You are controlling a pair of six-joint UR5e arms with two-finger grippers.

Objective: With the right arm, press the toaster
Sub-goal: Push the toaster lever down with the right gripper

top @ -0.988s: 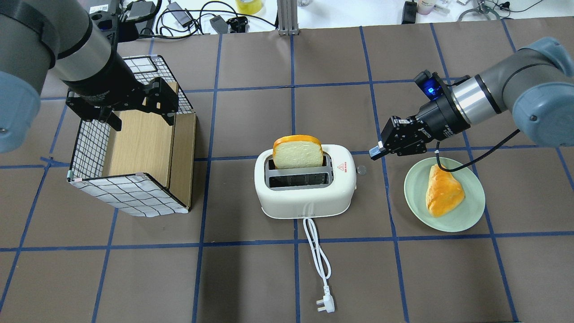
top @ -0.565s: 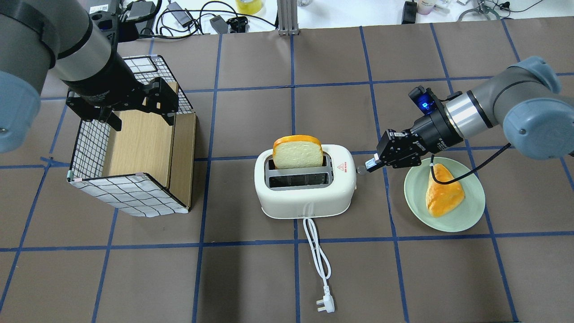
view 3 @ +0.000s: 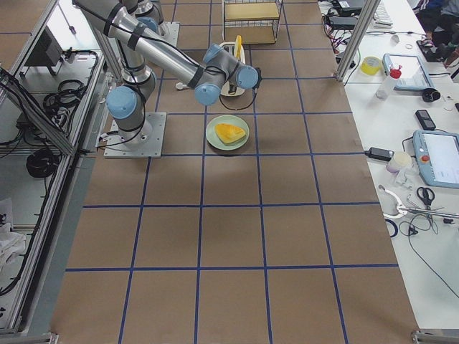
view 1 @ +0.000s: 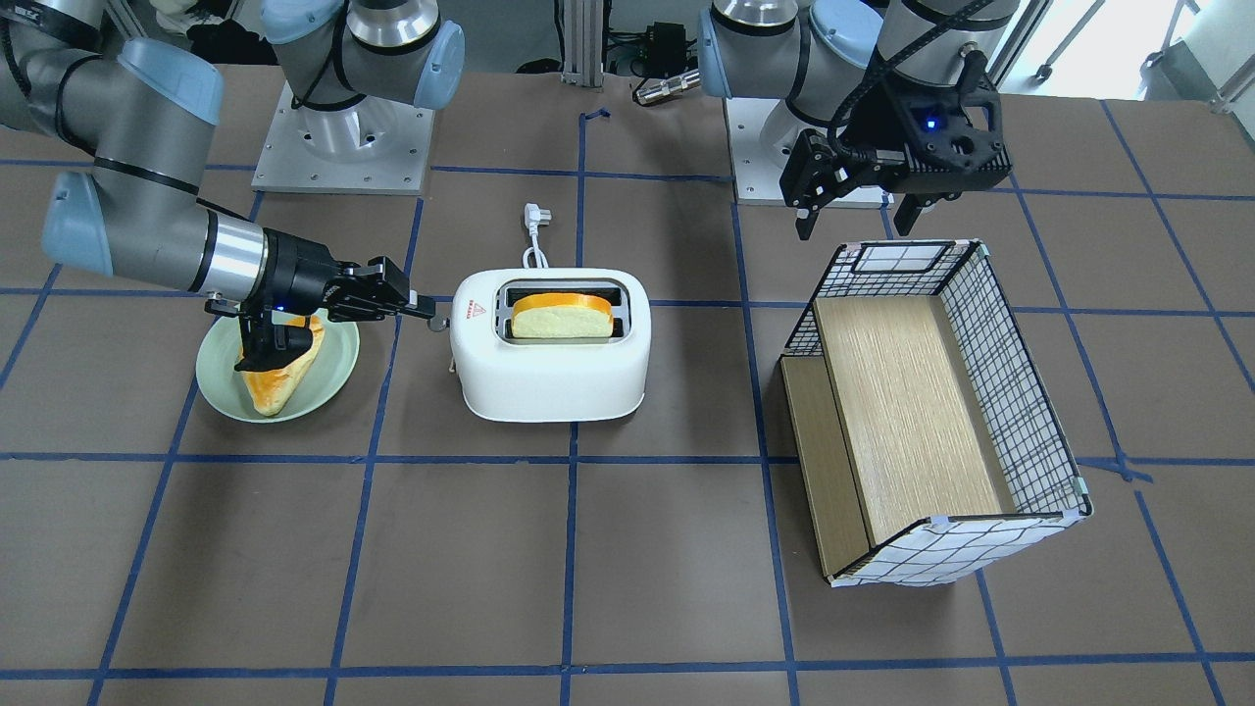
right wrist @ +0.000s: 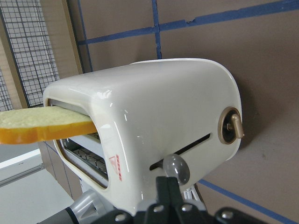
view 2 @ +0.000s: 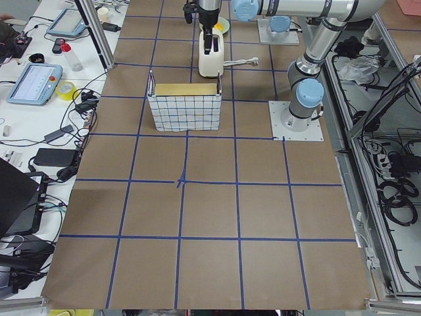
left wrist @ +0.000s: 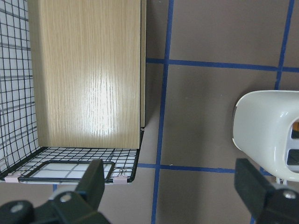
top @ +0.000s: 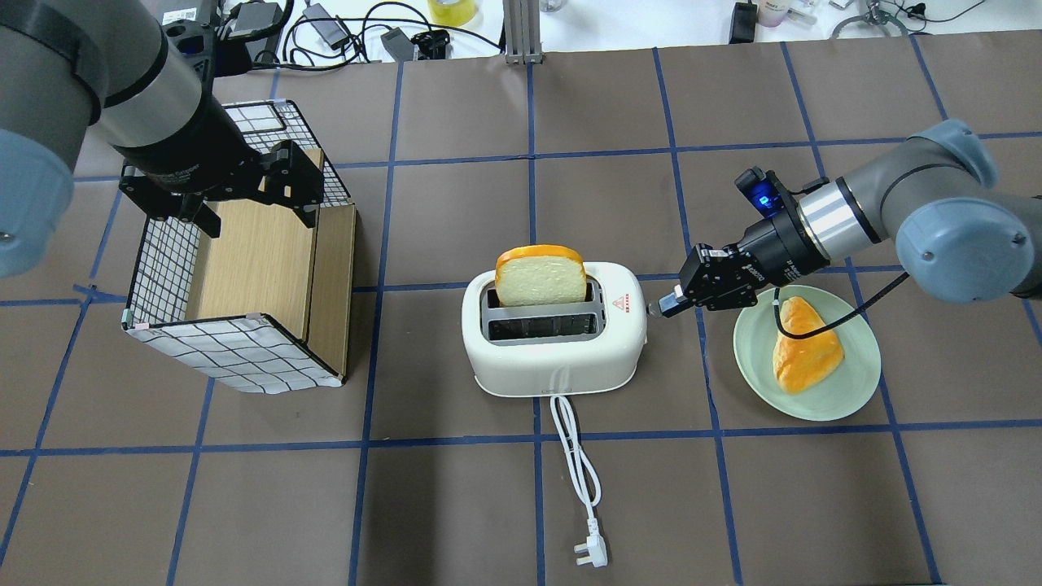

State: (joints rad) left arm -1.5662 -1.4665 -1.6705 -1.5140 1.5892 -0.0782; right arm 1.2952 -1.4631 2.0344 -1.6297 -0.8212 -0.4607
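Brown gridded table (top: 456, 505): toaster (top: 553, 362) at centre, bread slice (top: 540, 278) up in rear slot. Right tool (top: 661, 308) pinched together, tip at lever knob (right wrist: 176, 169), toaster's 3 o'clock. Left tool (view 1: 853, 227) spread apart above wire box (top: 236, 354), 9 o'clock.

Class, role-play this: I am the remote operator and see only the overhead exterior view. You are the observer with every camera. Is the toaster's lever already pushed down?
Observer: No. In the right wrist view the lever knob sits at the upper end of its slot on the toaster.
Operator: What is lined up to press it?
Observer: The right end effector, shut, with its tip at the knob's upper side. I cannot confirm contact.
Operator: Anything else on that end face?
Observer: A brass-coloured dial near the slot's lower end.
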